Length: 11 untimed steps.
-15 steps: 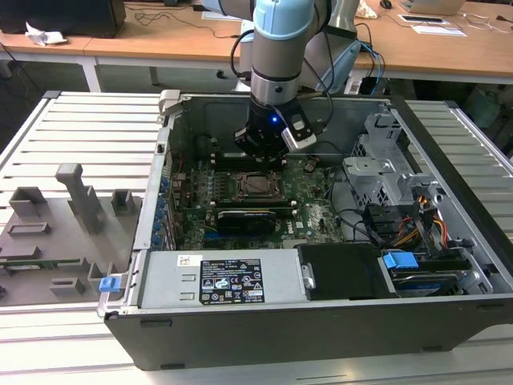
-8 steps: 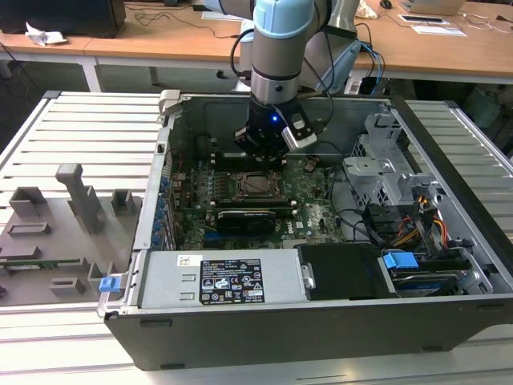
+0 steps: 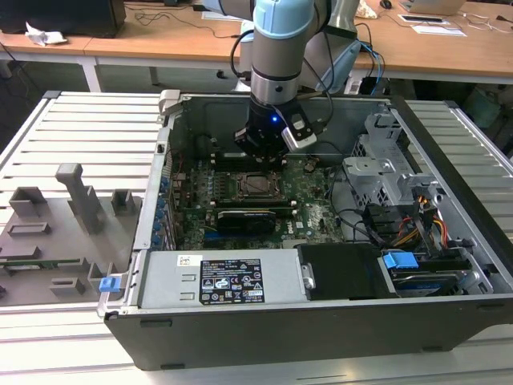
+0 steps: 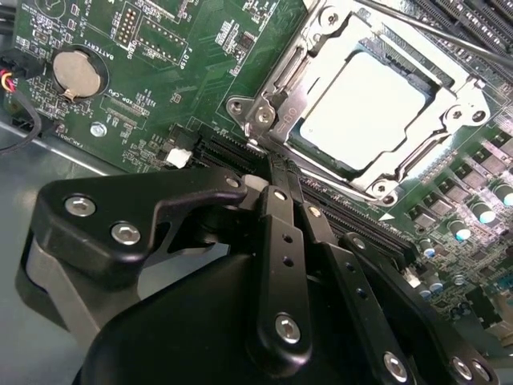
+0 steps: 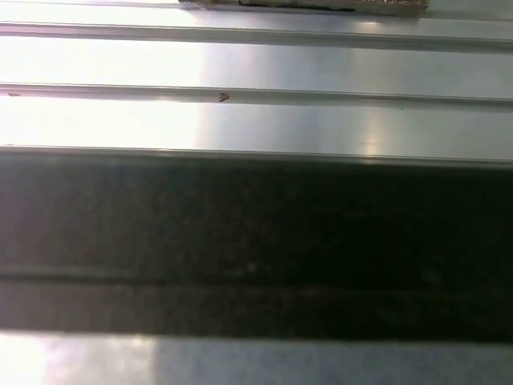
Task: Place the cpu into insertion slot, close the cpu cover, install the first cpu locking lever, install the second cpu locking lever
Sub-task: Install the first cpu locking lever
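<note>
Silvery cpu cover (image 4: 385, 112) lies shut over cpu (image 4: 361, 108) in insertion slot (image 3: 258, 184), just ahead of claw (image 4: 276, 172) | claw closed, empty | lever: thin, stiff, springy wire; press its end.

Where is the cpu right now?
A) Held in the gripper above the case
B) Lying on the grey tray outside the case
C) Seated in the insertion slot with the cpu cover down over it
C: in the second wrist view the cpu shows through the window of the cpu cover, which lies flat on the insertion slot.
</note>
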### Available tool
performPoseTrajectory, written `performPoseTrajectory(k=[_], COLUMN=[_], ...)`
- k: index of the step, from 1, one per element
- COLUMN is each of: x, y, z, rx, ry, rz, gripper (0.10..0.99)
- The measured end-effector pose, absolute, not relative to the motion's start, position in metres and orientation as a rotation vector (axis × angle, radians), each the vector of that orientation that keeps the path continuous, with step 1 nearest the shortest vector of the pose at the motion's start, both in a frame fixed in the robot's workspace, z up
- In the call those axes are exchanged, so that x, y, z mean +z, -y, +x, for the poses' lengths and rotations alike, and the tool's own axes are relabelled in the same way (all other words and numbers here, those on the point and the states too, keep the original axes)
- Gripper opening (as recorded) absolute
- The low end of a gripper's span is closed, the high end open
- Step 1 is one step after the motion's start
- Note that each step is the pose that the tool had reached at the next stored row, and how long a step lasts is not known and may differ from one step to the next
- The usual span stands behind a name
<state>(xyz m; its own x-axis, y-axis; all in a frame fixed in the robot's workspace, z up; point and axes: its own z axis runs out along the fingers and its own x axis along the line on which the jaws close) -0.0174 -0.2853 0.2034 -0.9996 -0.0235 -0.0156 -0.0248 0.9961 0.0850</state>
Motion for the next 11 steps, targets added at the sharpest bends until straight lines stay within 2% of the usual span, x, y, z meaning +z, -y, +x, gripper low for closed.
performPoseTrajectory(k=[11], x=[0.2041], y=[0.2855], z=[-0.0173], rx=[0.131], ry=[-3.124], rz=[-0.038], gripper=[0.106])
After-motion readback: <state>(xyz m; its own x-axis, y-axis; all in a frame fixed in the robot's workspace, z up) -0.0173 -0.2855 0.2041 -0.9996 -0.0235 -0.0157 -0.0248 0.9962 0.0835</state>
